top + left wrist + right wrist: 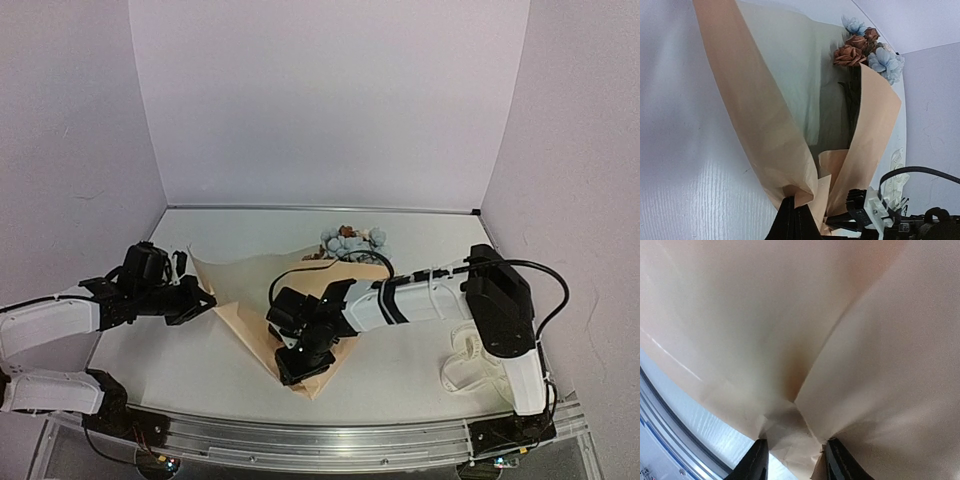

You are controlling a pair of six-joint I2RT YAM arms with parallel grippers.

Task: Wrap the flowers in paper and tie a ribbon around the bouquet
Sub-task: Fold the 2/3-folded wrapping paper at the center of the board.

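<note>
— So, which step are we on?

— Mid-wrap, we'd say. The paper [250,285] lies on the table [170,365] as a half-made cone. The flowers [352,240] rest inside it, with their blooms poking past the far, wide end and their stems running toward the narrow tip near us. The right flap is folded over the stems and the left flap is not.

— And our grippers?

— Our left gripper [790,202] is clamped tight on a fold of the left flap, holding it up off the table. Our right gripper [797,452] sits at the narrow tip. Its jaws stand partway apart with the crumpled point of paper in the gap, and it looks loose rather than pinched.

— What does the next move call for?

— We judge the raised flap has to be carried across the stems and laid over the other flap. With the right jaws slack, the tip could spring open, so we would want it pressed or pinched before the left side lets go.

— And the tying?

— Not yet begun. The pale loops by our right arm's base look like the ribbon [462,368], well apart from the cone.
</note>
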